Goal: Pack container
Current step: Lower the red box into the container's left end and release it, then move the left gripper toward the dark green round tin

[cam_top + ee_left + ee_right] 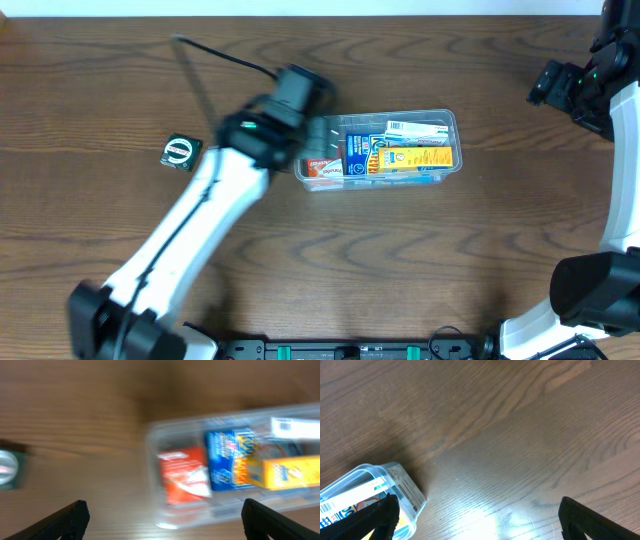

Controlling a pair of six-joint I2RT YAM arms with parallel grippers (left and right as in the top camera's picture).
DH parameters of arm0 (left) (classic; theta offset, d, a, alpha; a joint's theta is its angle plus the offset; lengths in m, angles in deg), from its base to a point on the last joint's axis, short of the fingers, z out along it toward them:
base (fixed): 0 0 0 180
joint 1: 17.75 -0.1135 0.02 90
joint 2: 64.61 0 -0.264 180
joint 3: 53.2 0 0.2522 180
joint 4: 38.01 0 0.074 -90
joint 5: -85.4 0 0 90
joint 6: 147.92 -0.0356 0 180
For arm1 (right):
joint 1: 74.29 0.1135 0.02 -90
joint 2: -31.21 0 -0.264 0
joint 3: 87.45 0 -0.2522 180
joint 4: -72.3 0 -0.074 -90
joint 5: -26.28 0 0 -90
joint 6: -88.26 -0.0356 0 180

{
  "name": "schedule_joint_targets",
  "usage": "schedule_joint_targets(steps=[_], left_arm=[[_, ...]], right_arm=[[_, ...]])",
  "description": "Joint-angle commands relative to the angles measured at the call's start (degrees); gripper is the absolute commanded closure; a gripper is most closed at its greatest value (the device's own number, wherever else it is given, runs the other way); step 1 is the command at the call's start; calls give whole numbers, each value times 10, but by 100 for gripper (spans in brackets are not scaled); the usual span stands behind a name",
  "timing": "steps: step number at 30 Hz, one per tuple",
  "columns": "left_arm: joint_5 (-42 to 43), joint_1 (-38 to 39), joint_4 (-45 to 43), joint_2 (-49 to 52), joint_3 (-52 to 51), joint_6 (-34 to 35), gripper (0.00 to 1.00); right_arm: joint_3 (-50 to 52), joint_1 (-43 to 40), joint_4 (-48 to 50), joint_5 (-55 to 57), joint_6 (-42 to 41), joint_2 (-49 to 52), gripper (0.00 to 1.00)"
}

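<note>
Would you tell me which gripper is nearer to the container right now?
Left. The left gripper hovers over the left end of the container, fingers spread. The right gripper is far off to the container's right and beyond it, touching nothing.

Soft, even light is falling on the table (100, 80) in the overhead view; the left arm (200, 215) is smearing at its upper end. The left wrist view is blurring heavily, and the container (152, 460) is looking streaked. The right wrist view is looking sharp, with pale glare low on the wood.
</note>
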Motion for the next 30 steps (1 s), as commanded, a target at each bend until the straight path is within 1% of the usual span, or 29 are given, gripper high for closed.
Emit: schedule_joint_targets(steps=[1, 6, 10, 14, 18, 22, 26, 30], left_arm=[[-18, -67, 28, -3, 6, -98, 2], [-18, -187, 44, 23, -16, -213, 2], [-17, -259, 30, 62, -18, -240, 2], [-17, -306, 8, 104, -18, -264, 2], [-17, -325, -12, 137, -18, -287, 2], [-17, -325, -31, 160, -18, -339, 2], [-17, -325, -48, 179, -18, -371, 2], [-17, -325, -66, 198, -18, -376, 2]], right_arm=[[-1, -5, -1, 0, 2, 2, 1], [-1, -5, -1, 0, 2, 3, 1], [-1, -5, -1, 0, 2, 2, 1], [-1, -5, -1, 0, 2, 3, 1], [-1, -5, -1, 0, 2, 3, 1], [-1, -5, -1, 0, 2, 3, 1], [-1, -5, -1, 0, 2, 3, 1], [-1, -5, -1, 0, 2, 3, 1]])
